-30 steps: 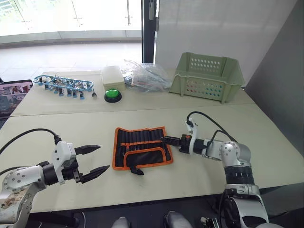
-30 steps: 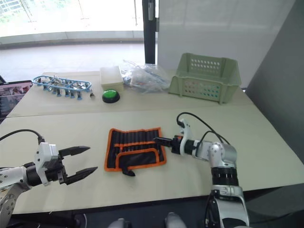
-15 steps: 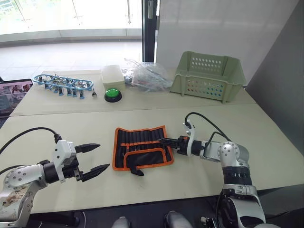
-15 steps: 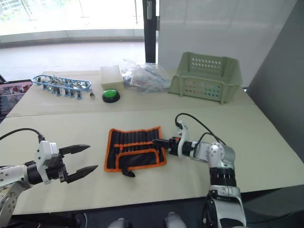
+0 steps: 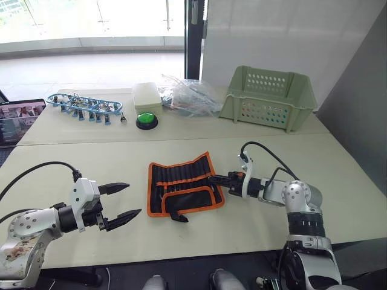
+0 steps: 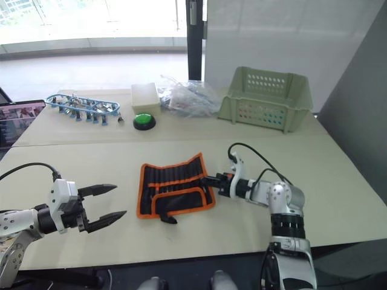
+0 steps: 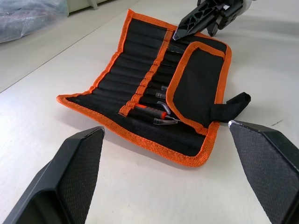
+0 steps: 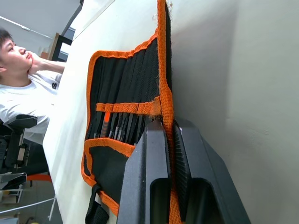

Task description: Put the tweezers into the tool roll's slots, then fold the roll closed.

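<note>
The tool roll [image 5: 181, 187], black with orange edging, lies open on the near table, and its right edge is raised off the surface. A flap [image 7: 198, 84] with a black strap [image 7: 231, 105] lies folded over the lower part. Tweezers [image 7: 161, 120] sit in the slots [image 7: 140, 70], their tips poking out below the orange band. My right gripper [image 5: 213, 179] is shut on the roll's right orange edge [image 8: 164, 100]. To the left of the roll my left gripper [image 5: 134, 198] hovers open and empty.
On the far table stand a pale green basket [image 5: 267, 96], a clear plastic bag [image 5: 188, 96], a white box [image 5: 147, 95], a green button [image 5: 146, 121] and a blue clip hanger with small pegs [image 5: 84, 106]. A laptop [image 5: 18, 118] sits far left. A person [image 8: 23, 70] sits to the left of the table.
My right gripper has closed on the roll's right edge, and that edge now stands lifted and tilted. The left gripper has stayed open in about the same place.
</note>
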`<action>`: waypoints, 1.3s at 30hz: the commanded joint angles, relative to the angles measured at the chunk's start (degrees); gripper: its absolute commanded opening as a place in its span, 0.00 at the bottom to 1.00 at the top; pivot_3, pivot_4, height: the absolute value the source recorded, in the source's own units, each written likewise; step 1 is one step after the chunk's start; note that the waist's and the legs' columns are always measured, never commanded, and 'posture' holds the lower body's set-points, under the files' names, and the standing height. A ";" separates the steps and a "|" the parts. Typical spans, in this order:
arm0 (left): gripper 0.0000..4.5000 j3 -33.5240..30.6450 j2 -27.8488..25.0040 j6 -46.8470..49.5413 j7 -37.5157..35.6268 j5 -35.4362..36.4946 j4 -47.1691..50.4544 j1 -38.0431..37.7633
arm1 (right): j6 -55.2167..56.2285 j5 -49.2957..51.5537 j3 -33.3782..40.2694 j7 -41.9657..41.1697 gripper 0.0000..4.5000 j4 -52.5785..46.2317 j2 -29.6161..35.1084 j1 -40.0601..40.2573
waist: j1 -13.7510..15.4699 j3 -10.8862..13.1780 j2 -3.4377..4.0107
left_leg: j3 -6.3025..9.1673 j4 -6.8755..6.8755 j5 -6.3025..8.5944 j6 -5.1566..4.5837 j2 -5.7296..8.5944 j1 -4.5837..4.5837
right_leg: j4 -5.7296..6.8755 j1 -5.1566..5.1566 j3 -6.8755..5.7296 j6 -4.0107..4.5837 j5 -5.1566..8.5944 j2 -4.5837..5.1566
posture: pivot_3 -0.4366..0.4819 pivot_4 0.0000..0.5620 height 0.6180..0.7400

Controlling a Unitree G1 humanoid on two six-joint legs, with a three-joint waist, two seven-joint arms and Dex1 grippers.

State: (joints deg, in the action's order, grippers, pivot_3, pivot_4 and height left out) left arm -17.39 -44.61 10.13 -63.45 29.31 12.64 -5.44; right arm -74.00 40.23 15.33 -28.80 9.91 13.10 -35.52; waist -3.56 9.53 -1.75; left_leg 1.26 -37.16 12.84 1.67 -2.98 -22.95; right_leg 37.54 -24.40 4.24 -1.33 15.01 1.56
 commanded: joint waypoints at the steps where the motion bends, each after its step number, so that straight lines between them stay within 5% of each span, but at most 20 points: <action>1: 1.00 -0.17 -0.52 -0.73 -0.35 -0.08 0.44 0.38 | -4.76 4.58 4.56 3.62 0.01 -4.61 -2.03 -2.26 | -0.02 0.00 0.00 | 0.00 0.03 0.00 0.00 0.00 0.00 | 0.00 0.00 0.00 0.02 -0.01 0.00 | 0.48 0.27 0.87; 15: 1.00 1.36 -0.94 -0.48 -1.26 -0.54 -0.38 1.33 | -15.10 -1.22 7.91 26.98 0.01 -14.64 -24.16 -6.04 | 0.02 0.01 0.03 | 0.05 0.20 0.00 0.00 0.05 -0.10 | -0.02 -0.13 -0.07 0.39 -0.21 0.08 | 0.48 0.27 0.87; 26: 1.00 1.51 -1.20 -0.66 -1.56 -0.58 -0.85 1.52 | -8.76 -3.07 2.30 34.93 0.01 -12.39 -29.90 -1.03 | -0.82 0.01 0.03 | 0.04 0.21 -0.14 -0.22 -0.03 0.13 | 0.08 -0.05 -0.04 0.14 -0.07 -0.05 | 0.48 0.27 0.87; 32: 1.00 1.24 -1.35 -0.88 -1.79 -0.59 -1.04 1.38 | -8.21 -0.91 1.30 33.72 0.01 -13.13 -27.21 -0.90 | -0.88 0.01 0.03 | 0.06 0.22 -0.18 -0.29 -0.08 0.12 | 0.12 -0.08 -0.05 0.18 -0.09 -0.12 | 0.48 0.27 0.87; 35: 1.00 1.14 -1.40 -1.01 -1.92 -0.54 -1.13 1.29 | -3.58 -2.45 -8.56 24.82 0.01 -16.58 -16.70 0.33 | -1.04 0.01 0.03 | 0.06 0.28 -0.18 -0.29 -0.08 0.10 | 0.08 -0.10 -0.05 0.18 -0.08 -0.12 | 0.48 0.27 0.87; 39: 1.00 1.21 -1.42 -1.03 -2.21 -0.59 -1.39 1.43 | -1.18 -1.01 -10.98 16.60 0.01 -16.91 -11.74 3.22 | -1.03 0.01 0.03 | 0.05 0.32 -0.18 -0.29 -0.06 0.06 | 0.03 -0.12 -0.06 0.19 -0.07 -0.07 | 0.48 0.27 0.87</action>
State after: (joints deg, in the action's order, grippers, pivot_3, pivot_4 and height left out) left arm -15.20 -45.36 10.14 -65.31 28.61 10.92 -4.31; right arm -75.61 37.50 5.13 -9.25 -6.54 0.97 -33.29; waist -4.59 9.55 -1.72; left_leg 1.32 -36.84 12.66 1.38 -3.04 -22.91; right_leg 37.54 -24.50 4.17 -1.15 14.94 1.50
